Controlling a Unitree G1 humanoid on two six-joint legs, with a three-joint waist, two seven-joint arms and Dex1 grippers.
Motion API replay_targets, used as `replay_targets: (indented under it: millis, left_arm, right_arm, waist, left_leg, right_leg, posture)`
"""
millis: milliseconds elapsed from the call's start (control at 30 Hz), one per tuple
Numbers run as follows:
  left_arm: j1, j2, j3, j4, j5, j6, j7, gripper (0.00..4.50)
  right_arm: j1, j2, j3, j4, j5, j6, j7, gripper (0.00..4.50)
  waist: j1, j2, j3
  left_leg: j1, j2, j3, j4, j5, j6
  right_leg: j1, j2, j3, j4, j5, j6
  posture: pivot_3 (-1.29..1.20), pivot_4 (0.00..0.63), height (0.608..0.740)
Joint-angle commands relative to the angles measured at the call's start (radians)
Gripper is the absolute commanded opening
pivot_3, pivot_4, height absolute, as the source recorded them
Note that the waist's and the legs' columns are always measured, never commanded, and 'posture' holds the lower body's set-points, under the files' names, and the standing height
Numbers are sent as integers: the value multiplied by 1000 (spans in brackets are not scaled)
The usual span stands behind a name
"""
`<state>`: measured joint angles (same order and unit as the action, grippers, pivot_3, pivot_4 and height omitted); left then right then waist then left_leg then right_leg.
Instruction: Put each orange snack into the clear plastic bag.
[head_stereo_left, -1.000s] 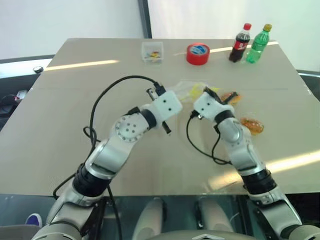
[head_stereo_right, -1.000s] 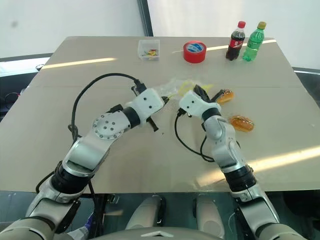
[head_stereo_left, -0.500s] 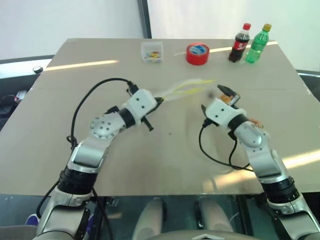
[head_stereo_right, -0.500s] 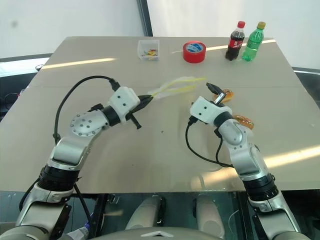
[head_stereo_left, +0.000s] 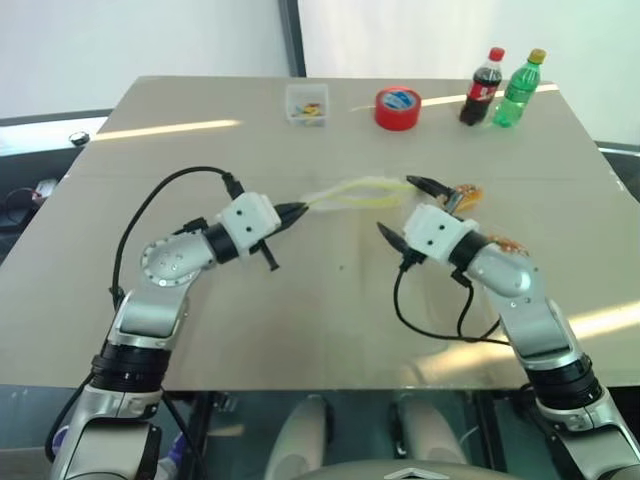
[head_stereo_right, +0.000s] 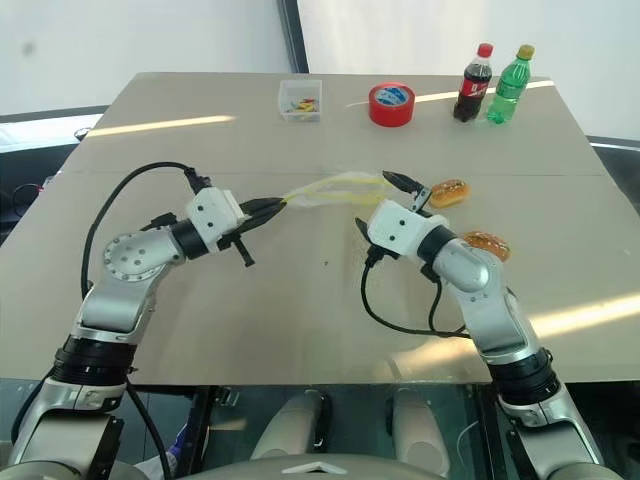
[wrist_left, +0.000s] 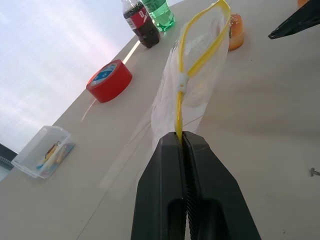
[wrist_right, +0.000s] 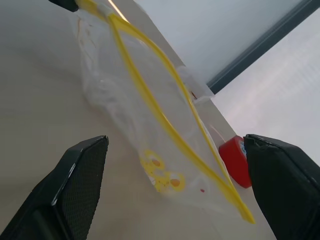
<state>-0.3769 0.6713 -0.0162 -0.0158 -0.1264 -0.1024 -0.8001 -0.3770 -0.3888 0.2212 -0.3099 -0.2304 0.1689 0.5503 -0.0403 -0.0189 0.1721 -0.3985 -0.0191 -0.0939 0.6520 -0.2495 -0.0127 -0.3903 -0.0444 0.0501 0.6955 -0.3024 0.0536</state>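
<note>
While my left gripper (head_stereo_right: 272, 204) pinched the bag (head_stereo_right: 335, 187) by its seal, my right gripper (head_stereo_right: 381, 199) gaped wide beside it.

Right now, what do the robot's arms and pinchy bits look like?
Both arms are silver-grey metal with round joints and black bands near the shoulders. Each wrist carries a white boxy block, and a black cable loops from it back along the arm. The left end effector and the right end effector each have two black, pointed fingers; the inner faces look finely ridged.
</note>
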Motion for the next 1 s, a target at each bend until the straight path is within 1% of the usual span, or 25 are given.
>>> replay_targets:
  millis: [33,100,167,200,267,300,367,767,900,933,1000]
  left_arm:
    - [1,9,22,3,5,-38,-1,0]
    - [6,6,18,6,13,-46,1,0]
    - [14,6,12,3,26,-57,4,0]
    - [18,1,12,-1,27,-57,8,0]
    - [23,-5,10,-11,28,-54,11,0]
    - [27,-5,8,-16,32,-62,9,0]
    - [34,-7,9,-25,35,-66,9,0]
    - [68,-29,-3,-105,23,-23,17,0]
    - [89,-40,-28,-136,21,2,1,0]
    - [89,-41,-31,-139,19,7,-1,0]
    - [89,-39,-35,-144,13,18,-6,0]
  right_arm:
    - [-22,27,-35,-73,89,55,26,3566]
    - [-33,37,-36,-82,102,79,23,2687]
    - [-44,52,-33,-91,120,112,20,1706]
    - [-55,63,-23,-86,121,125,15,1308]
    - [-75,81,-5,-66,119,145,5,300]
    - [-86,92,3,-49,115,154,-2,86]
    - [-102,127,3,-8,127,182,-23,86]
    - [-118,163,65,164,85,119,-65,86]
    - [-106,313,-31,197,252,245,-91,86]
    - [-111,313,-31,219,240,224,-101,86]
    - [-130,242,41,275,102,119,-130,86]
  waist:
    - [-1,0,0]
    - [-1,0,0]
    - [-2,0,0]
    - [-1,0,0]
    - [-1,0,0]
    - [-1,0,0]
    - [-1,0,0]
    - [-2,0,0]
    - [-3,0,0]
    - [-2,0,0]
    - [1,0,0]
  left_leg:
    - [0,0,0,0,0,0]
    - [0,0,0,0,0,0]
    - [0,0,0,0,0,0]
    - [0,0,0,0,0,0]
    - [0,0,0,0,0,0]
    - [0,0,0,0,0,0]
    - [0,0,0,0,0,0]
    - [0,0,0,0,0,0]
    - [0,1,0,0,0,0]
    - [0,1,-1,0,0,0]
    - [0,1,0,0,0,0]
  right_leg:
    - [0,0,0,0,0,0]
    - [0,0,0,0,0,0]
    - [0,0,0,0,0,0]
    - [0,0,0,0,0,0]
    - [0,0,0,0,0,0]
    - [0,0,0,0,0,0]
    - [0,0,-1,0,0,0]
    - [0,0,0,0,0,0]
    - [0,0,0,1,0,0]
    - [0,0,0,1,0,0]
    - [0,1,0,1,0,0]
  posture:
    - [0,150,740]
    - [0,150,740]
    - [0,150,740]
    - [0,150,740]
    - [0,150,740]
    - [0,150,740]
    - [0,150,740]
    - [0,150,740]
    - [0,150,740]
    - [0,150,740]
    - [0,150,740]
